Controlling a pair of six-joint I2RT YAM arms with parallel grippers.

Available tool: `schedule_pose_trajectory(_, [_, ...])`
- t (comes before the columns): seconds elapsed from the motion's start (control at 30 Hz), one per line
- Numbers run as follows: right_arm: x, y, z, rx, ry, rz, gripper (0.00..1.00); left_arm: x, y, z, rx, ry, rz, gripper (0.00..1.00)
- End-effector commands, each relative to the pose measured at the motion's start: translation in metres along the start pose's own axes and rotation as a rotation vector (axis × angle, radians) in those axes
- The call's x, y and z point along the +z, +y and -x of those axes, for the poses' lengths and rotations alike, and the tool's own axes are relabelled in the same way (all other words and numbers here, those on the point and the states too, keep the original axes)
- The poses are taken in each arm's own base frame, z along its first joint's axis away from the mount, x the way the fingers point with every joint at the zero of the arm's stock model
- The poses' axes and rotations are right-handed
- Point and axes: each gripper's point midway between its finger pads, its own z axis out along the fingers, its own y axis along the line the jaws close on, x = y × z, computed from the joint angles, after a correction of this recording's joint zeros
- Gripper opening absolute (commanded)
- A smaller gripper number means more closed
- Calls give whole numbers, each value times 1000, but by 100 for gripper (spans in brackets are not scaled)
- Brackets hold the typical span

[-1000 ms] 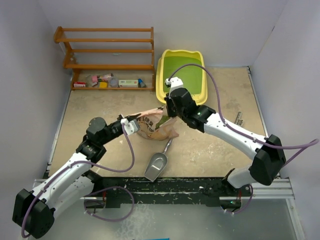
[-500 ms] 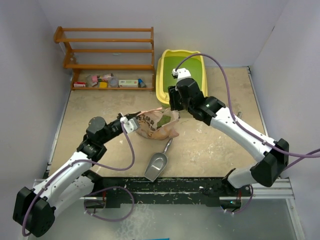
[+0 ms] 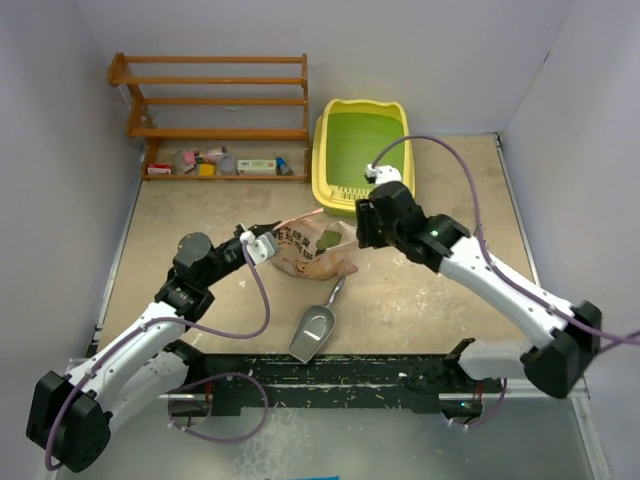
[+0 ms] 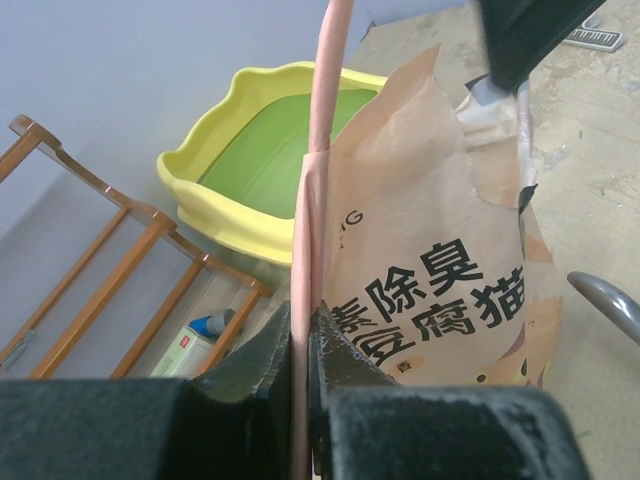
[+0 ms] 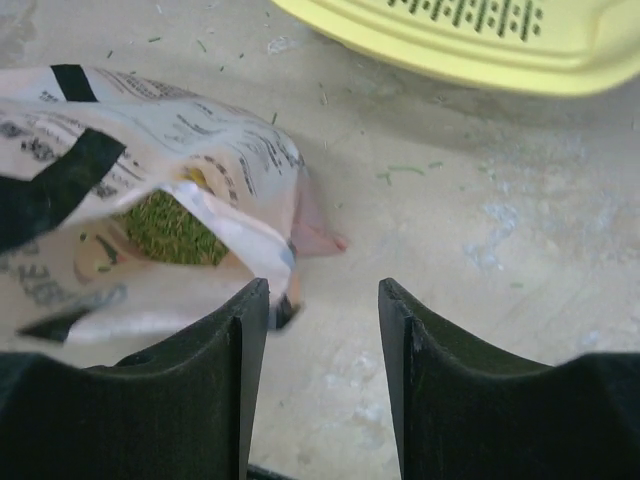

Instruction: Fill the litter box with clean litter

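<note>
One grip remains: right hand (image 5: 322, 300) just off bag (image 3: 315, 252), wide, empty; left hand (image 4: 300, 335) pinches bag edge. Litter box (image 3: 322, 160) unfilled, pour pending.

The litter box (image 3: 338, 197) is yellow with a green floor. The bag (image 3: 305, 255) is tan and pink with black printed characters, and the litter (image 5: 170, 228) inside is dull green. My right hand (image 5: 322, 300) is black, the scoop (image 3: 312, 330) grey.

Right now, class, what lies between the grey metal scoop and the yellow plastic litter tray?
The opened printed paper bag; the top view shows it between the grey metal scoop and the yellow plastic litter tray.
</note>
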Motion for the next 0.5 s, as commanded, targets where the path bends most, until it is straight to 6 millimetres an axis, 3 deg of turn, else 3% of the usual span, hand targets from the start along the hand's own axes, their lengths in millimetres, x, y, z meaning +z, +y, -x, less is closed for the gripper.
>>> schedule_pose_trajectory(0.0, [-56,-16,1,151,-105,28,51,-1,25,38,-12,-89,79,15])
schedule_pose_trajectory(0.13, [-79,-22,-33,217,-76,87,52,-6,33,45,-78,-59,107,27])
schedule_pose_trajectory(0.23, [-81,-16,-60,244,-25,154,55,-11,38,56,-176,-27,115,37])
schedule_pose_trajectory(0.37, [-72,5,-84,268,45,267,59,-23,44,82,-327,-7,121,42])
schedule_pose_trajectory(0.47, [-54,17,-99,294,83,307,60,-40,50,97,-441,18,169,42])
